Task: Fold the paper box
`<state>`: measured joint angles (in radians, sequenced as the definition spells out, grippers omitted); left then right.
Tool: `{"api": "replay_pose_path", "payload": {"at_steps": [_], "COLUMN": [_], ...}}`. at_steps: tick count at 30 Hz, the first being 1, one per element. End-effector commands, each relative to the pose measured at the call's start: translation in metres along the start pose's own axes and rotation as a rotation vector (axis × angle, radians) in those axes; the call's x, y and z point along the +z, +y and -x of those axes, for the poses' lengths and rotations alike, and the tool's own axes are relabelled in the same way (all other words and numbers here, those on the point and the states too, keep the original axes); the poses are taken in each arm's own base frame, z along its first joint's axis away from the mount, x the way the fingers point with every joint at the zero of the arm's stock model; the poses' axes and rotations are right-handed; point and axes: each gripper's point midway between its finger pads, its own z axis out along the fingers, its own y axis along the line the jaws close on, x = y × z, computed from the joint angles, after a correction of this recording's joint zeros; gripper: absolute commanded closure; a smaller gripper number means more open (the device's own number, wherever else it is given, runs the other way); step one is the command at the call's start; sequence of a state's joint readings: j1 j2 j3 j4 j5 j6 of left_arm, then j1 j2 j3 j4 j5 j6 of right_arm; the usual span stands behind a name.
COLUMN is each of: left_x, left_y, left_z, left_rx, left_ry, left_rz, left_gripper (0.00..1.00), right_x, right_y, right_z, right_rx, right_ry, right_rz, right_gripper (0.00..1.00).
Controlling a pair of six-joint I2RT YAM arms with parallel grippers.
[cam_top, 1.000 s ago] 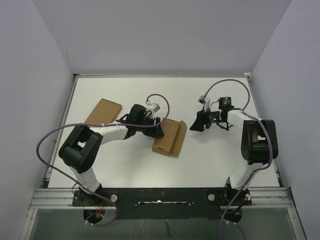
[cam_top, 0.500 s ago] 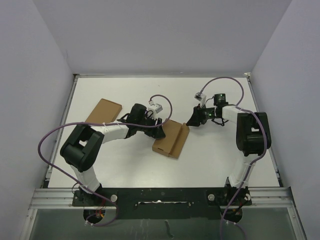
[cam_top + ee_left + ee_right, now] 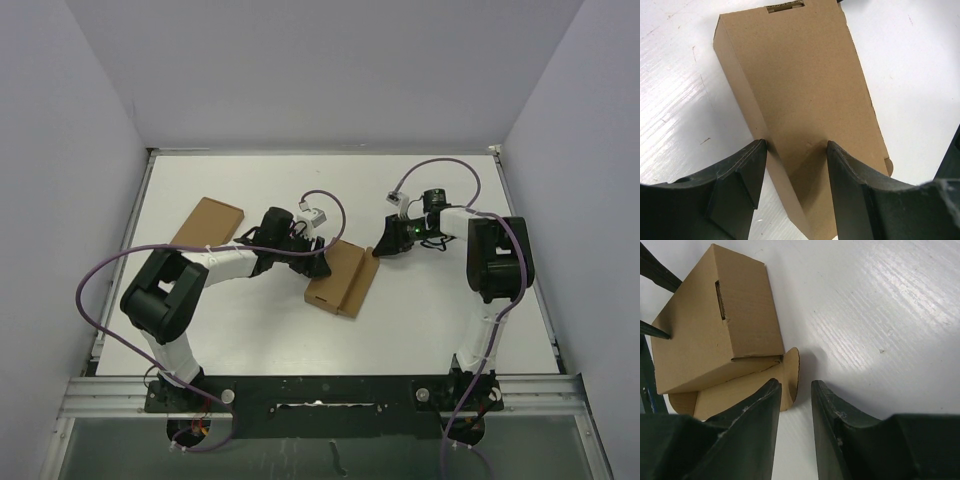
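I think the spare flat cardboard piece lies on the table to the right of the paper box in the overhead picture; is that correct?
Not quite. The flat cardboard piece lies on the table to the left of the paper box, not to the right. The top external view shows this.

Lab test cell: white table (image 3: 420, 300) inside plain walls (image 3: 60, 150).

The plain brown cardboard paper box (image 3: 805, 100) is showing matt, smooth faces; the white table (image 3: 880, 315) is gleaming glossily, finely streaked.
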<state>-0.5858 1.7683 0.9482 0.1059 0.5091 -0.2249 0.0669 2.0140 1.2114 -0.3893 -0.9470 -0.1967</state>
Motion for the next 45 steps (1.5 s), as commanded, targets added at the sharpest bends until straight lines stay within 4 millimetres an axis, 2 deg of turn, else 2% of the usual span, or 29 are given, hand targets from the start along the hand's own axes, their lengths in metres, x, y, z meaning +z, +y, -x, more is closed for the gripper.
{"api": "replay_pose_path", "payload": {"at_steps": [1,10,25,34,45], "left_x": [0.006,0.005,0.001,-0.001,-0.003], "left_y": [-0.004,-0.007,-0.008,-0.007,-0.004], "left_z": [0.008,0.007,0.008,0.005,0.001], "left_rx": [0.035,0.036,0.024,0.013,-0.013], "left_ry": [-0.022,-0.025,-0.046,-0.045,-0.050], "left_rz": [-0.041,-0.050,-0.076,-0.079,-0.081], "left_gripper": [0.50,0.50,0.50,0.50,0.50], "right_x": [-0.001,-0.001,-0.009,-0.012,-0.014], "right_y": [0.007,0.011,0.016,0.022,0.037], "right_z": [0.011,0.010,0.008,0.005,0.003], "right_rx": [-0.010,-0.015,-0.081,-0.094,-0.209], "right_ry": [-0.007,-0.002,-0.001,0.014,0.029], "right_rz": [0.024,0.043,0.028,0.015,-0.040], "right_gripper": [0.69,0.74,0.94,0.96,0.98]}}
